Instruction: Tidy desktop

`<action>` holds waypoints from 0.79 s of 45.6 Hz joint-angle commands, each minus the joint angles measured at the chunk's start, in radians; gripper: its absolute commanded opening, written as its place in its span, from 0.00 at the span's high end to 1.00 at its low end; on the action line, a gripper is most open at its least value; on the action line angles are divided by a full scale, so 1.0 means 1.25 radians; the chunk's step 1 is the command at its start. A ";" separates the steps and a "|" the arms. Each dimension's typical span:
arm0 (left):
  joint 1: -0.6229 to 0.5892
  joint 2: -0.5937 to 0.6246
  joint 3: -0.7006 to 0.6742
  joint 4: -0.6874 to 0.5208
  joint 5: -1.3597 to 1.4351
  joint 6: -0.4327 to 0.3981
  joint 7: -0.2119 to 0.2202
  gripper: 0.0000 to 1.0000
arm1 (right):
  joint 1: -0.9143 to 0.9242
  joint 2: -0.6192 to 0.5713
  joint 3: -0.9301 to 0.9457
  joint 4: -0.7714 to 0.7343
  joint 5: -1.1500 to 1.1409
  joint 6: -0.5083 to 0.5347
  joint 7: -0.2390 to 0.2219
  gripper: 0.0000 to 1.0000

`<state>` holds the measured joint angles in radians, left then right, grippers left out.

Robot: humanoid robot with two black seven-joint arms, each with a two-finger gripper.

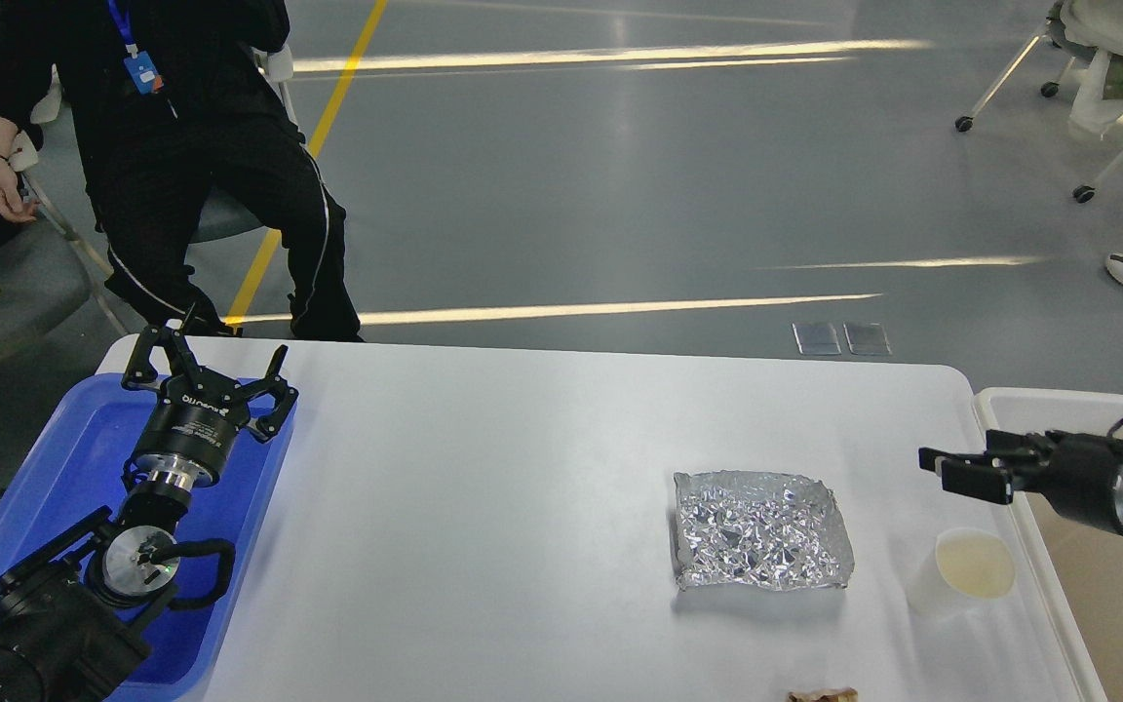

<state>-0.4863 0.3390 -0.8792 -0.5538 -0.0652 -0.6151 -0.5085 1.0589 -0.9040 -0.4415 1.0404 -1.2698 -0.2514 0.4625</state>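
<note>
The white desktop (pixel 503 487) fills the middle of the head view. A crumpled sheet of silver foil (pixel 762 531) lies flat on its right half. A translucent plastic cup (pixel 966 573) with pale yellowish liquid stands upright right of the foil, near the table's right edge. A small brown scrap (pixel 821 695) shows at the bottom edge. My left gripper (pixel 208 359) is open and empty, held above the far end of the blue tray (pixel 55 468). My right gripper (pixel 934 464) points left, above and behind the cup; its fingers are seen side-on and dark.
A cream-white bin (pixel 1010 402) with a raised rim stands against the table's right side, under my right arm. A person in black (pixel 201 166) sits just beyond the far left corner. Chair legs on castors (pixel 1088 190) stand on the grey floor far right.
</note>
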 commanded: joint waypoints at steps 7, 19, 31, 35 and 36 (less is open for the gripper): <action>0.000 0.000 0.000 0.000 0.001 0.000 0.001 0.00 | 0.003 -0.040 -0.068 -0.019 0.044 0.109 -0.074 0.00; 0.000 0.000 0.000 0.000 -0.001 0.000 0.001 0.00 | 0.051 -0.106 -0.052 0.065 0.126 0.254 -0.125 0.00; 0.000 0.000 0.000 0.000 -0.001 0.000 0.001 0.00 | 0.029 -0.110 -0.044 0.083 0.122 0.223 -0.118 0.00; 0.000 0.000 0.000 0.000 0.001 0.000 0.001 0.00 | 0.028 -0.110 -0.038 0.089 0.121 0.210 -0.116 0.00; 0.000 0.000 0.000 0.000 -0.001 0.000 -0.001 0.00 | 0.028 -0.111 -0.038 0.089 0.121 0.208 -0.115 0.00</action>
<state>-0.4863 0.3390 -0.8789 -0.5536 -0.0653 -0.6151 -0.5086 1.0997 -1.0292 -0.4995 1.1232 -1.1274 0.0196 0.3213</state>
